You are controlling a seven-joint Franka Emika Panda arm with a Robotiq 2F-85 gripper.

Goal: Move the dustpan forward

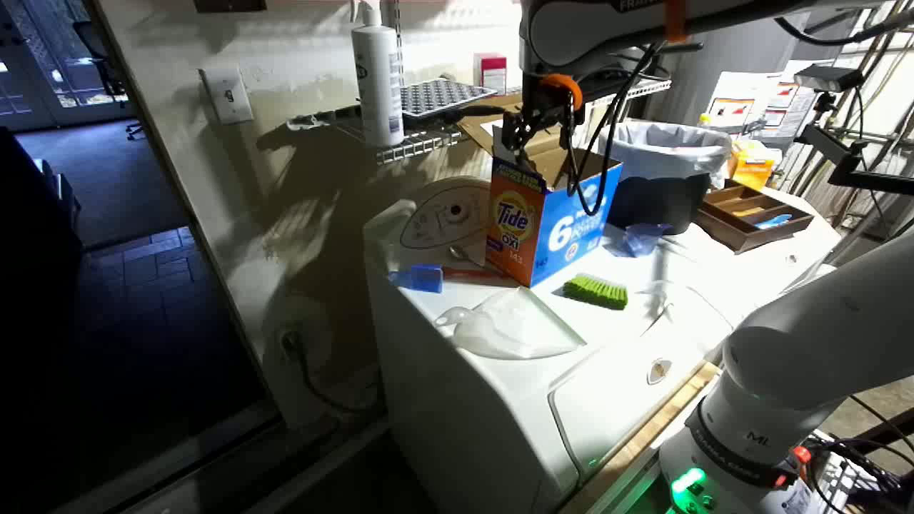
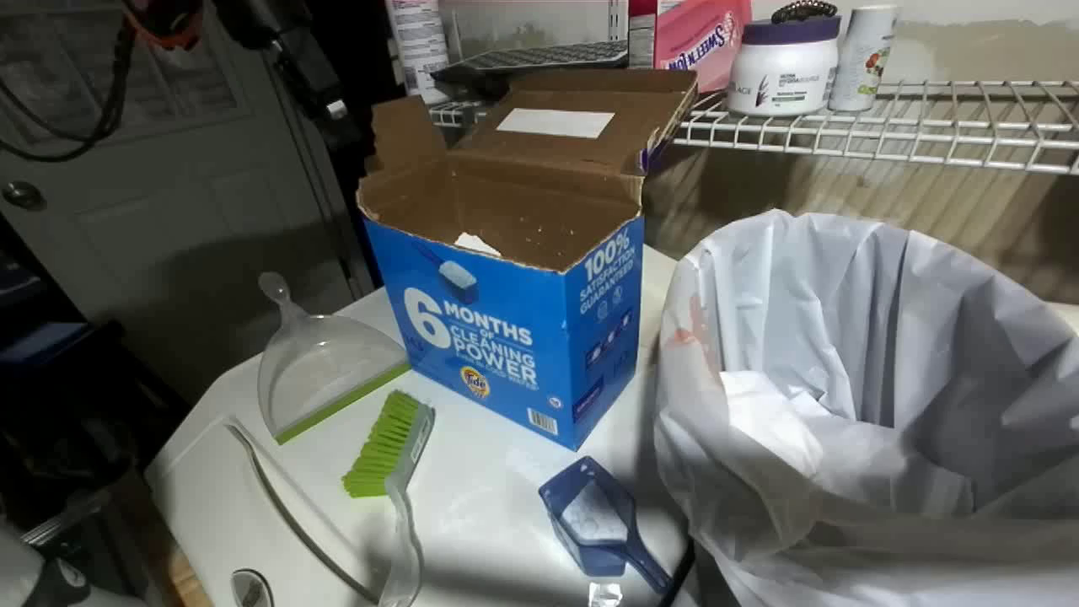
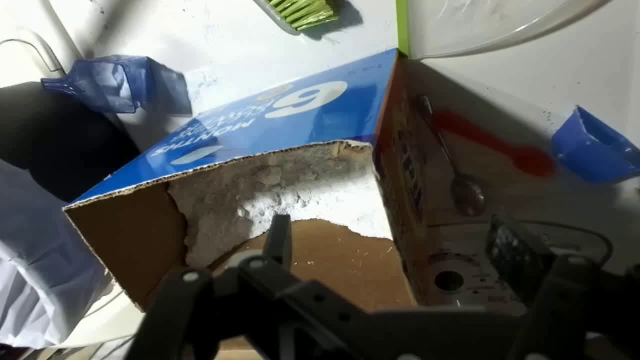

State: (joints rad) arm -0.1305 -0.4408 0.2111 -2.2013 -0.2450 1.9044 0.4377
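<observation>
The dustpan is a clear, whitish plastic pan with a green lip. It lies flat on the white machine top in both exterior views [image 1: 518,328] [image 2: 324,358] and partly at the top right of the wrist view [image 3: 465,25]. My gripper [image 1: 539,143] is open over the orange-side edge of the open orange-and-blue carton [image 1: 575,225], apart from the dustpan. In the wrist view, the fingers [image 3: 387,232] stand wide apart, one over the carton's inside, the other over its outside. The carton wall shows between them. Whether they touch it I cannot tell.
A green brush [image 1: 596,291] lies beside the dustpan. Blue scoops [image 1: 426,278] [image 2: 590,518], a red handle [image 3: 492,142] and a metal spoon [image 3: 465,192] lie around the carton. A lined bin [image 2: 826,354], wire shelf [image 2: 885,126] and wooden tray [image 1: 753,214] stand nearby.
</observation>
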